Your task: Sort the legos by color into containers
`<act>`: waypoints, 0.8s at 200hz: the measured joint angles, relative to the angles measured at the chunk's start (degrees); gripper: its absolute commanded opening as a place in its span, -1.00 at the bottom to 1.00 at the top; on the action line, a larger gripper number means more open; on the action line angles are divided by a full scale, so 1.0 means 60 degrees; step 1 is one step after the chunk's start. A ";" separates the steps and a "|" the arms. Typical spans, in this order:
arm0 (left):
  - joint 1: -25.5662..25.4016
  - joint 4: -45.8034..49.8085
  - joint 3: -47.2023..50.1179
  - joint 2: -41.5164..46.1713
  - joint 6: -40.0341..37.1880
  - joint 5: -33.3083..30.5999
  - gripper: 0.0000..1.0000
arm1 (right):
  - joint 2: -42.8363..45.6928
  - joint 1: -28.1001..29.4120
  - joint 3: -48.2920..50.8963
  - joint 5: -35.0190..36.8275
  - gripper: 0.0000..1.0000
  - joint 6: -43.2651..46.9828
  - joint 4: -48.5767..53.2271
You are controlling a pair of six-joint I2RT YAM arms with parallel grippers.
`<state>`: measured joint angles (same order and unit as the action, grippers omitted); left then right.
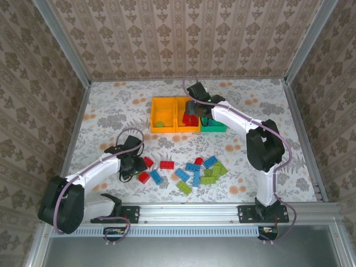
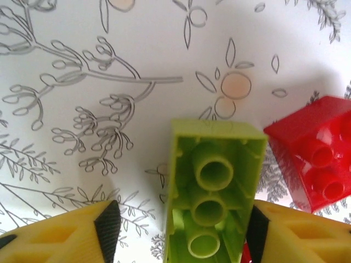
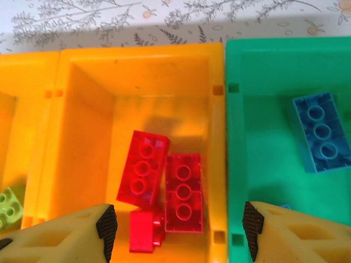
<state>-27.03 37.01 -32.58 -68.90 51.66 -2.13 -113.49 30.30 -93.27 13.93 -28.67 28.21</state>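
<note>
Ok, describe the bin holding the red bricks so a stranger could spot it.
Toward the far side of the flowered table, three bins stand in a row. The middle bin is orange, with an orange bin left of it and a green bin right; it alone holds red bricks.

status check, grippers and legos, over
Left gripper open around a lime brick, red brick crowding one side. Right gripper open, empty, above the middle orange bin holding red bricks. Nothing else in the way.

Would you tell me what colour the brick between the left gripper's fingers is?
The brick is lime green, clearest in the left wrist view.
</note>
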 measured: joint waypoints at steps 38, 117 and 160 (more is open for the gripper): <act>0.0535 -0.0455 0.0000 -0.0393 -0.0477 0.0175 -0.12 | 0.0641 0.0000 0.0849 0.0295 0.38 0.0011 0.0138; 0.0648 -0.0448 -0.0076 -0.0539 -0.0699 0.0219 -0.46 | 0.2663 -0.0270 0.3260 0.0361 0.69 -0.1191 0.1333; 0.0659 -0.0568 -0.0106 -0.0251 -0.0758 0.0208 -0.51 | 0.3730 -0.0882 0.4809 0.0124 0.74 -0.2080 0.1534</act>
<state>-23.07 33.61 -33.21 -70.41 47.11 -0.89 -91.11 25.02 -64.42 14.68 -41.15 37.41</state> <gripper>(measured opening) 0.337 0.867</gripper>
